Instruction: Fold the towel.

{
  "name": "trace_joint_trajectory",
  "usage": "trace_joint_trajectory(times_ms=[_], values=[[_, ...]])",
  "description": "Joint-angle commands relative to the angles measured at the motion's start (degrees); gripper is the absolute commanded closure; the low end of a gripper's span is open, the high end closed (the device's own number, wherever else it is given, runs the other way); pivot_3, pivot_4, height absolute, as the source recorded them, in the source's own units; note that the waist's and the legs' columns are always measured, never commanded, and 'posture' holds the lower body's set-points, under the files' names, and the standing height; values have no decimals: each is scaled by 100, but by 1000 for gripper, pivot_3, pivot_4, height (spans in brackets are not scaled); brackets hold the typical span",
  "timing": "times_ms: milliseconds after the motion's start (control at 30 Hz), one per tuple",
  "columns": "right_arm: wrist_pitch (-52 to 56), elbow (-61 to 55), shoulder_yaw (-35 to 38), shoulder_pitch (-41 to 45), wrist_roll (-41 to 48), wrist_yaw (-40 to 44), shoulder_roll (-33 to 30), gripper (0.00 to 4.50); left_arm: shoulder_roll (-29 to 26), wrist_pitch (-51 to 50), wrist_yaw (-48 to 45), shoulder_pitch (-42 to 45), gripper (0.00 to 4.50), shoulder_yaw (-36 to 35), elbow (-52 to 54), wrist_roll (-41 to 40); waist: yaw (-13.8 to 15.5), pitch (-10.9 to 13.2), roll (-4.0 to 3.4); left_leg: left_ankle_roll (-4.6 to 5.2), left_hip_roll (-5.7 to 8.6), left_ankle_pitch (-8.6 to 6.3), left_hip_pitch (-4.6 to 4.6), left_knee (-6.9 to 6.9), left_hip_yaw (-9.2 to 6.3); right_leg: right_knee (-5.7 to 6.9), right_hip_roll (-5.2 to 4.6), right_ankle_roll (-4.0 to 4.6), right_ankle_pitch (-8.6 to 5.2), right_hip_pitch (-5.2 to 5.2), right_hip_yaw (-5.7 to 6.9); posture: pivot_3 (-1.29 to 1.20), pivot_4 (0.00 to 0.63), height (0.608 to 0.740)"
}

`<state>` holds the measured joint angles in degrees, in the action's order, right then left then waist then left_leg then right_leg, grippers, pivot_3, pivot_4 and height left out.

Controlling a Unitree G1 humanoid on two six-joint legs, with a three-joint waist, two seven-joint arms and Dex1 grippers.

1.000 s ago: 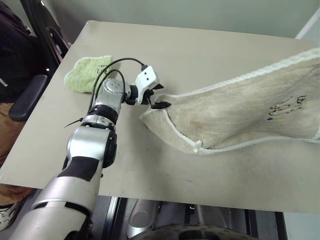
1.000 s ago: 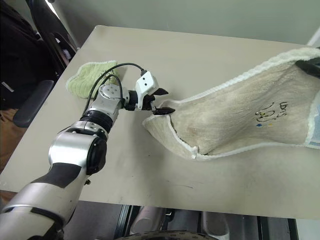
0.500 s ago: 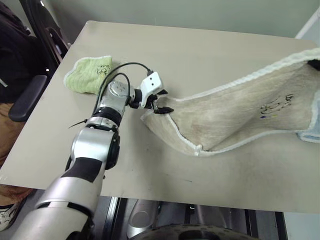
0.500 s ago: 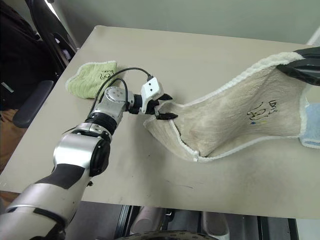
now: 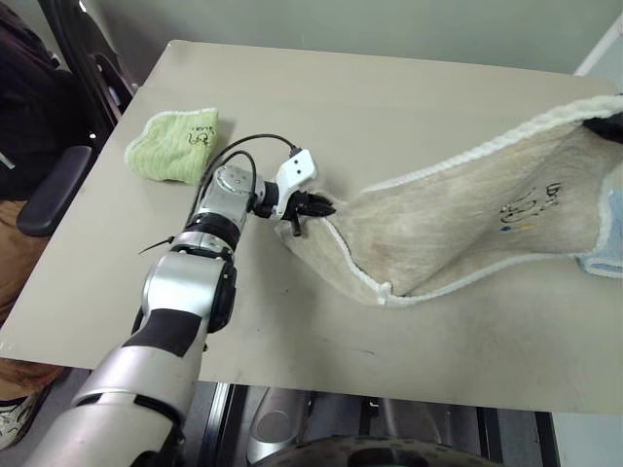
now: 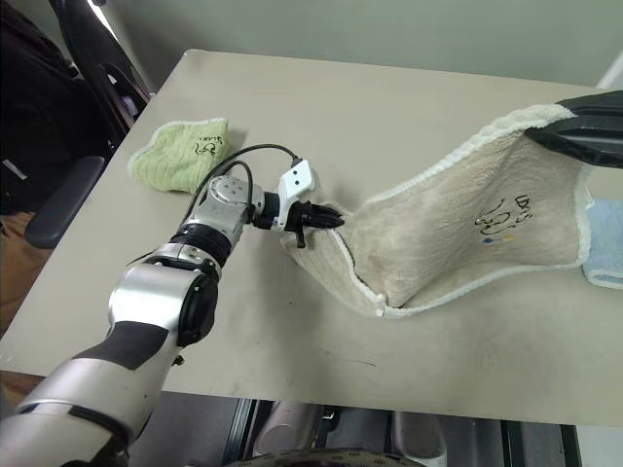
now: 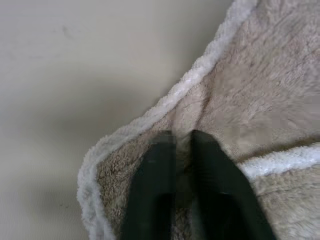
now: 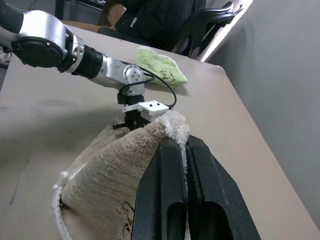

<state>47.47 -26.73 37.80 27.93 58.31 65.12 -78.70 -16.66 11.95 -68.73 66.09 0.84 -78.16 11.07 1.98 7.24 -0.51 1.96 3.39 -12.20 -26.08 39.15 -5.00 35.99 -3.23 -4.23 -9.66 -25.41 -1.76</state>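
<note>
Our left jaws (image 5: 313, 207) are pressed together on a corner of the towel (image 5: 458, 229), down at the surface (image 5: 331, 97); in the left wrist view the two black fingers (image 7: 155, 185) pinch beige terry just inside the white edging. Our right jaws (image 6: 584, 126) are likewise shut, clamping the opposite end of the towel by its edging and holding it raised off the surface toward the right edge; the right wrist view shows the white edging caught between the two fingers (image 8: 165, 200).

So we hold the towel at both ends. Its long axis runs from the left jaws, near the middle of the surface, across and up to the right jaws at the right edge. The low end lies on the surface; the cloth sags between and doubles over itself along its near side. We judge that the coming fold turns on this line: one end must travel along the long axis to meet the other, and the left arm, already at surface level, is the natural anchor.

A small dark printed mark (image 5: 529, 206) sits on the towel toward the raised end; we cannot read it. The green towel (image 5: 175, 144) near the far left corner carries dark writing too, also illegible. A blue towel (image 6: 605, 243) lies at the right edge.
</note>
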Motion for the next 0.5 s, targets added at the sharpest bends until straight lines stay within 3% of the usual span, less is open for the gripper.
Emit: trace_joint_trajectory(times_ms=[33,267,400,500], values=[[-53,-29,229,33,10,-107,22,4500,-153,-59,-19,161,4476,-263,51,-252,-1,0,0,0,0,0,0,0,0,0,0,0,0,0,0,0,150,733],[-69,-100,393,-257,-144,-94,184,4500,-550,-60,-306,329,4476,-644,151,-599,0,0,0,1,0,0,-1,1,-1,-1,0,4,2,0,0,0,150,733],[-167,-42,386,-343,-243,-76,259,4500,-867,-156,-887,333,4476,-699,265,-773,-10,0,0,1,0,-1,1,-2,0,-1,0,8,4,-1,0,0,150,733],[-301,73,348,-409,-370,-27,336,4500,-1153,-802,-1650,370,4476,-787,469,-1061,-10,0,0,2,0,-1,-1,-1,-2,-2,0,9,4,-1,0,0,150,733]])
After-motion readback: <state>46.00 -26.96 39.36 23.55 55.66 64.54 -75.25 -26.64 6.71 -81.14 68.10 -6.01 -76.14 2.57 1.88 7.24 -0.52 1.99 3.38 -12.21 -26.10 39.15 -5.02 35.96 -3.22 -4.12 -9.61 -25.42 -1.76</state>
